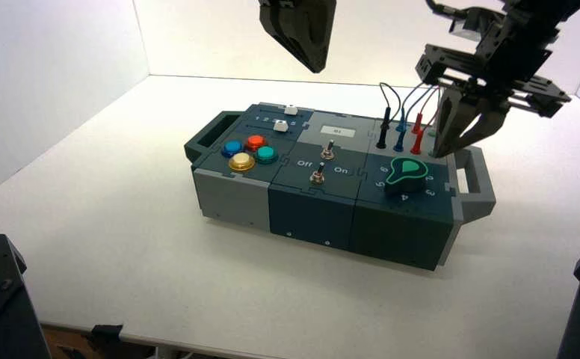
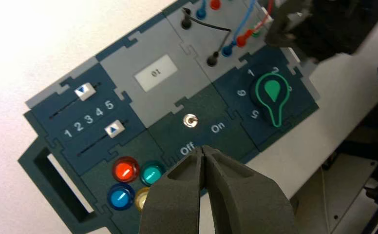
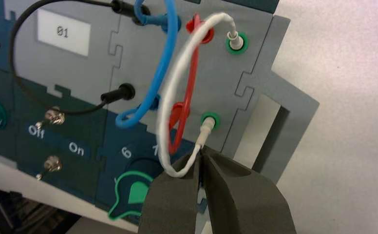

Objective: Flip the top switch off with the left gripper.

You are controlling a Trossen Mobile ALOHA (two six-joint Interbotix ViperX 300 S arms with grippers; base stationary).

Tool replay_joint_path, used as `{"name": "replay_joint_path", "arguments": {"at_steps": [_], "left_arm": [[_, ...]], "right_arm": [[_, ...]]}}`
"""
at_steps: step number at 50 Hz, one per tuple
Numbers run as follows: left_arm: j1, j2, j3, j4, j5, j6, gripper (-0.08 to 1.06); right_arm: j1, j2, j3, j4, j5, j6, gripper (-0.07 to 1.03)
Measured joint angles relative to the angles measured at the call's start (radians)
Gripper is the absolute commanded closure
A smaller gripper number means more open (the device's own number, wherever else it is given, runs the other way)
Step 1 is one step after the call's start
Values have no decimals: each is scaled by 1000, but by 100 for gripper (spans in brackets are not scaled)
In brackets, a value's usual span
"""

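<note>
Black and cut off by the high view's top edge, the left gripper (image 1: 317, 70) hangs above the box (image 1: 307, 210), its claw pressed together. The top switch (image 1: 327, 151), a silver toggle, stands mid-box beside the grey panel with the white label (image 1: 338, 131); nothing touches it, and I can't tell which way it is set. Its twin toggle (image 1: 317, 175), nearer the box's front edge, is hidden behind the left claw in the left wrist view, as is part of the yellow button (image 1: 241, 161).

Over at the sockets, the right gripper (image 1: 439, 153) has its claw pressed together too, the tips right by the plug of the white lead (image 3: 175, 80); whether they pinch it I can't tell. That white loop shows boldly in the right wrist view but is hard to pick out from above. The right claw covers part of the green-rimmed knob (image 1: 406, 173) there, while the left wrist view shows the whole dial.

The label reads "01" up close. Sockets in the grey panel hold black, blue and red plugs, and two green-ringed ones hold the white lead's ends. The box sits on the pale desk (image 1: 145, 262).
</note>
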Motion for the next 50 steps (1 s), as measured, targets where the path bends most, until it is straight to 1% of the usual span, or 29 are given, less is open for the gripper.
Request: {"name": "replay_joint_path", "arguments": {"at_steps": [8, 17, 22, 27, 38, 43, 50], "left_arm": [[-17, 2, 3, -2, 18, 0, 101], [-25, 3, 9, -2, 25, 17, 101], [-26, 29, 9, -2, 23, 26, 101], [-31, 54, 8, -2, 23, 28, 101], [-74, 118, -26, 0, 20, 48, 101], [-78, 144, -44, -2, 20, 55, 101], [-78, 173, -61, -2, 18, 77, 101]], "right_arm": [[0, 60, -14, 5, -20, 3, 99], [0, 87, -28, 9, -26, 5, 99], [-2, 98, -35, 9, -26, 5, 99], [0, 103, -38, 11, -26, 5, 99], [0, 103, -38, 12, -26, 5, 99], [0, 103, -38, 14, -26, 5, 99], [0, 103, -38, 14, -26, 5, 99]]}}
